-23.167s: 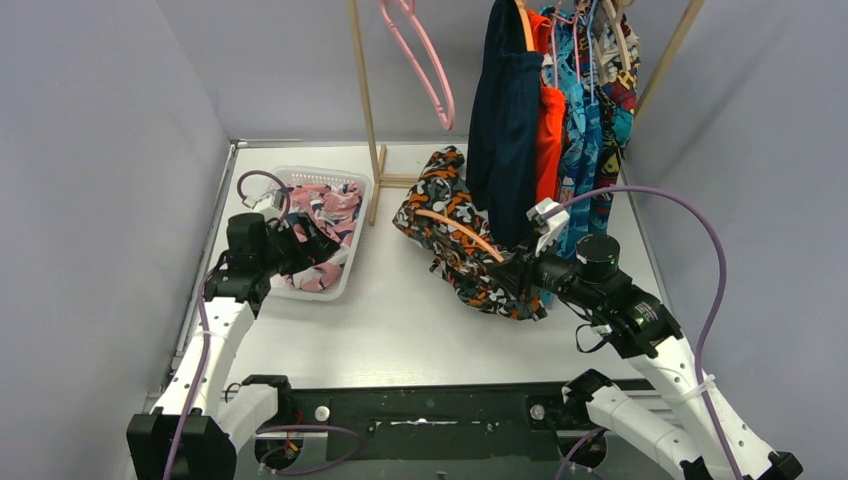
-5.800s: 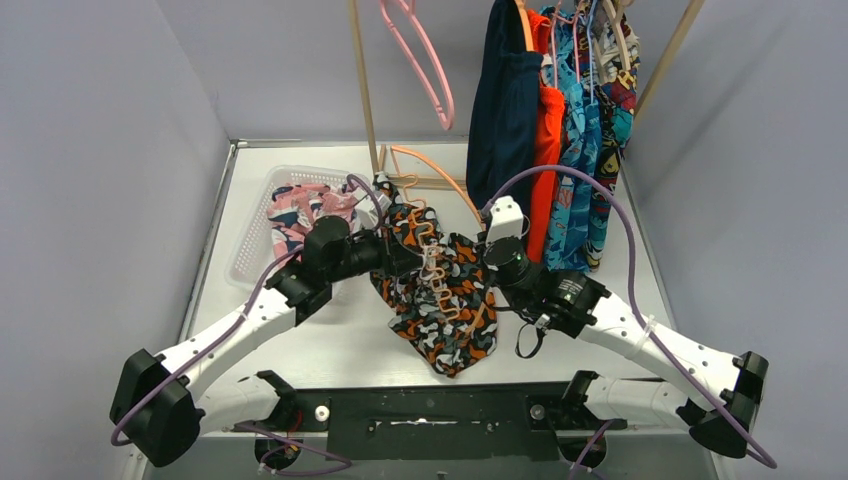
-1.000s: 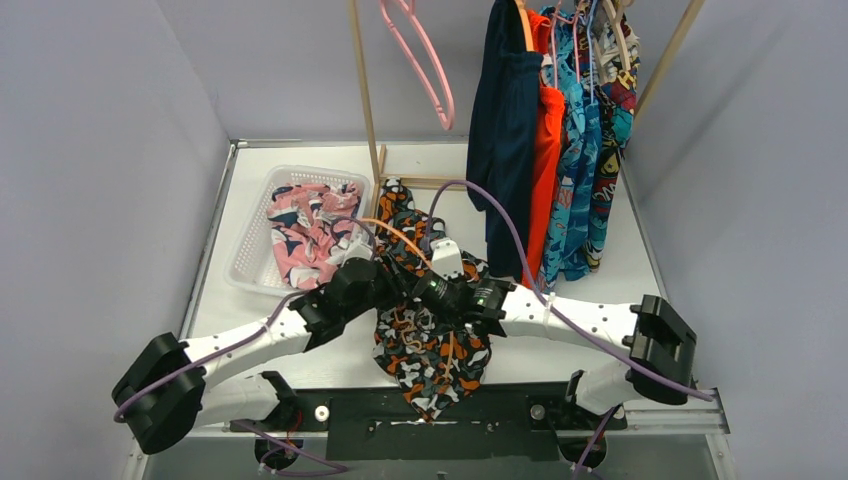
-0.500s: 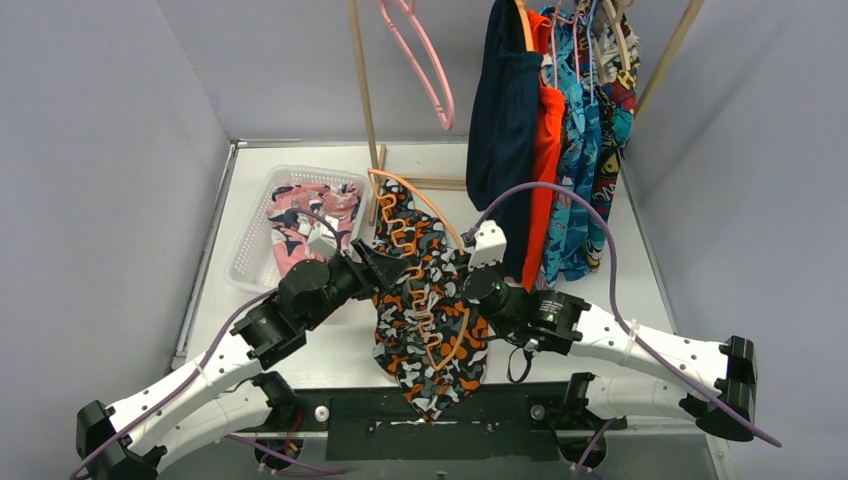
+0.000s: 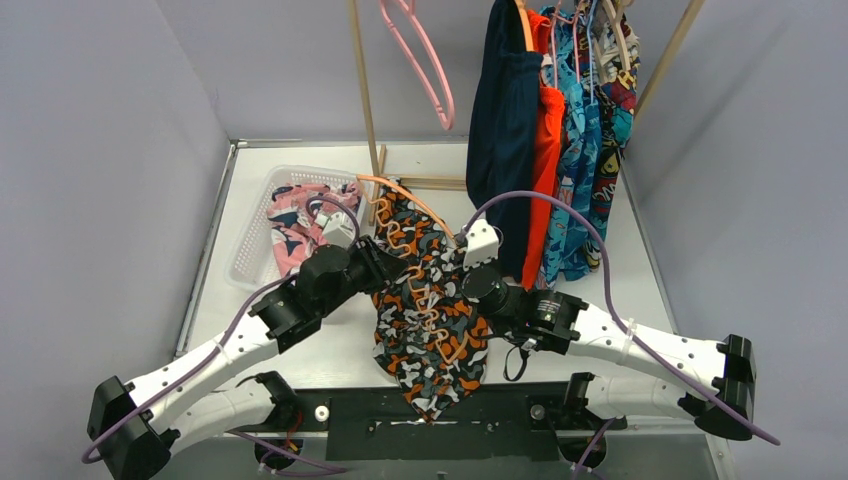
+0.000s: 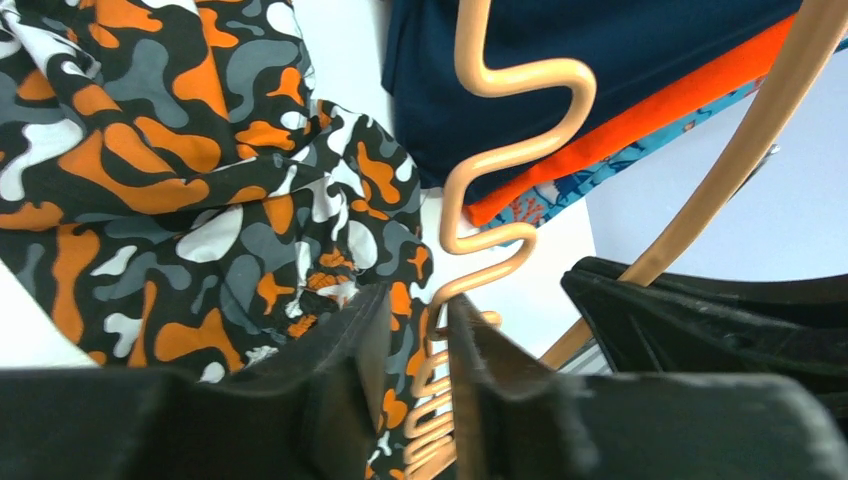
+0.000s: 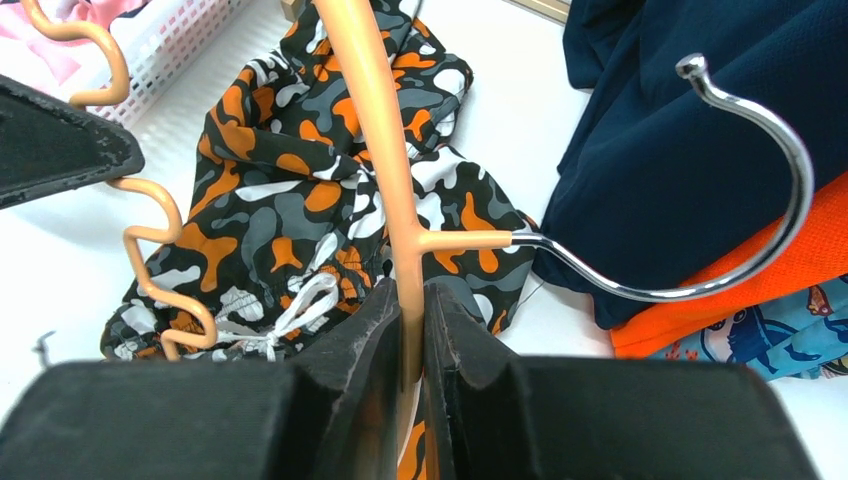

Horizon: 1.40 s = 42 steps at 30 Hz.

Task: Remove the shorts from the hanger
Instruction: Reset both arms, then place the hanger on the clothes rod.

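Angles left arm (image 5: 240, 345) and right arm (image 5: 620, 340) inward from the near corners, elbows low, wrists close together. Holds left gripper (image 6: 410, 310) with jaws narrowly apart, straddling wavy bar of hanger (image 6: 510, 110); grip unclear. Clamps right gripper (image 7: 408, 300) tight on hanger's straight arm.

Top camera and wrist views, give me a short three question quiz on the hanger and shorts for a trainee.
1. True or false: the right tool is shut on the peach hanger.
2. Where do the pink printed shorts lie? A: in the white basket. B: in a drawer. C: on a chair.
3. Fill in: the camouflage shorts under the peach hanger are black, white, grey and ___.
Key: 1 true; 2 A; 3 orange.
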Tool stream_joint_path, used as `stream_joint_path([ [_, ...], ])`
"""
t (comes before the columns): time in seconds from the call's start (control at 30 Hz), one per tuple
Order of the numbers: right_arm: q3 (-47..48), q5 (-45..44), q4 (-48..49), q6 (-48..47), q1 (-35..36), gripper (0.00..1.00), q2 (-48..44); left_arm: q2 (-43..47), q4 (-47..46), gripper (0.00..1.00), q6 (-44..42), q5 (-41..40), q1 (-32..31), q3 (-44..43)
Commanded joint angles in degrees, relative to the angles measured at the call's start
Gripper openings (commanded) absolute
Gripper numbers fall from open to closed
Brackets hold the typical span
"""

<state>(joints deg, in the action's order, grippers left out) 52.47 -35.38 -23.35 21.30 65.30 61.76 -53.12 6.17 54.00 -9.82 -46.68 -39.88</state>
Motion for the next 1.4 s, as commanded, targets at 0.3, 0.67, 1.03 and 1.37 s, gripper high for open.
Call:
stream_joint_path([
  [0.3,6.7,6.1,3.7,-4.4,0.3,0.03,0.2,-1.5,-7.0,0.11,-1.9,1.0,2.6,-2.3],
  [0.67,9.6,6.2,1.8,-6.5,1.9,0.07,2.3,-5.2,-7.2,0.00,0.1,1.7,6.2,-2.1],
  [1.03,4.8,14.9,7.2,-3.7,1.7,0.65,-6.3,3.4,-15.4,0.00,6.2,7.2,16.0,4.8],
  [1.37,-2.9,31.9,6.8,7.7,-15.0,0.79,-11.9,8.0,-23.1,0.00,10.5,13.4,23.6,8.3],
])
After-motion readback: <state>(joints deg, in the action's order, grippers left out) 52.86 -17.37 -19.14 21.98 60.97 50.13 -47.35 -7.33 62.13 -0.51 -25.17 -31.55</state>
